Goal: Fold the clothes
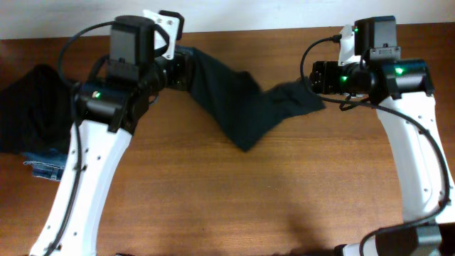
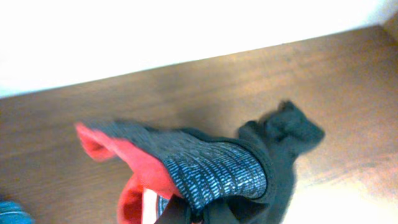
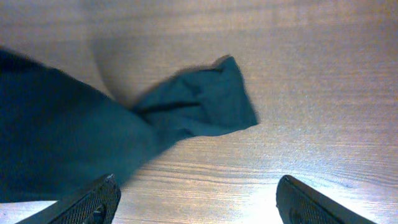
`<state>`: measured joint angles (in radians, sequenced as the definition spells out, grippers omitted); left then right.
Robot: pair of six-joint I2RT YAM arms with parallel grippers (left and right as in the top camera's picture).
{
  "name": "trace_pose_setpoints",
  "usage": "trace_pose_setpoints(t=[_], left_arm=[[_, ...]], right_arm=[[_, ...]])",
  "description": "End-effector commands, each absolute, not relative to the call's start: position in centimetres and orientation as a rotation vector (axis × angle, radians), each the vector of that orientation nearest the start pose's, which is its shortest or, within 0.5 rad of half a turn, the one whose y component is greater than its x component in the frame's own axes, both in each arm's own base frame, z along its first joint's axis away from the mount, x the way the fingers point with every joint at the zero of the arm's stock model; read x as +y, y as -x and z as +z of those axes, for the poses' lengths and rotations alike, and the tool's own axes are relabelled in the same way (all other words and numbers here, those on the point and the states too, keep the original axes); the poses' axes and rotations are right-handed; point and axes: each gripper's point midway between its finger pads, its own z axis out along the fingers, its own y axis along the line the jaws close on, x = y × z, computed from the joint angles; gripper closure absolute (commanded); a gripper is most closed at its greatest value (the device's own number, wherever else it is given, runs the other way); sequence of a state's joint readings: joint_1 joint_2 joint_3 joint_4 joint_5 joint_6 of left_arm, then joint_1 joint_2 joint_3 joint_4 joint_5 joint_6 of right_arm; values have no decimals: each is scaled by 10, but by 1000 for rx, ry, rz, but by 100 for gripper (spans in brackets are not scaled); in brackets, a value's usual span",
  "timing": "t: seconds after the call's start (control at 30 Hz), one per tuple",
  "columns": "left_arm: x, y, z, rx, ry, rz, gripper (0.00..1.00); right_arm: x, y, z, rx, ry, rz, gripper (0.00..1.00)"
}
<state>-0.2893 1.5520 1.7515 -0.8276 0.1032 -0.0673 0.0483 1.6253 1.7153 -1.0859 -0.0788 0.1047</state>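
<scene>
The black long-legged garment [image 1: 234,99] stretches across the far middle of the table, from my left gripper to my right gripper. My left gripper [image 1: 186,67] is shut on its red and grey waistband [image 2: 205,168] and holds that end lifted. In the left wrist view the fingers [image 2: 198,214] pinch the band at the bottom edge. The leg end [image 3: 205,102] lies on the wood. My right gripper [image 3: 196,196] is open and empty just beside that leg end, over bare wood; in the overhead view it is at the far right [image 1: 316,78].
A bunched plain black garment [image 1: 32,107] lies at the left edge with blue denim jeans [image 1: 46,167] under it. The wooden table [image 1: 249,199] meets a white wall at the back.
</scene>
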Motion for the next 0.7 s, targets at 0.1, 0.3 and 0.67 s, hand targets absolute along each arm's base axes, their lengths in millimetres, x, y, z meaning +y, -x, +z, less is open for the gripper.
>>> trace_pose_setpoints(t=[0.1, 0.3, 0.67], left_arm=[[-131, -415, 348, 2171, -317, -210, 99], [-123, -413, 367, 2121, -299, -157, 100], [-102, -409, 471, 1864, -228, -52, 100]], right_arm=[[40, -416, 212, 2669, -46, 214, 16], [90, -414, 191, 2707, 169, 590, 18], [144, -400, 175, 2681, 596, 573, 17]])
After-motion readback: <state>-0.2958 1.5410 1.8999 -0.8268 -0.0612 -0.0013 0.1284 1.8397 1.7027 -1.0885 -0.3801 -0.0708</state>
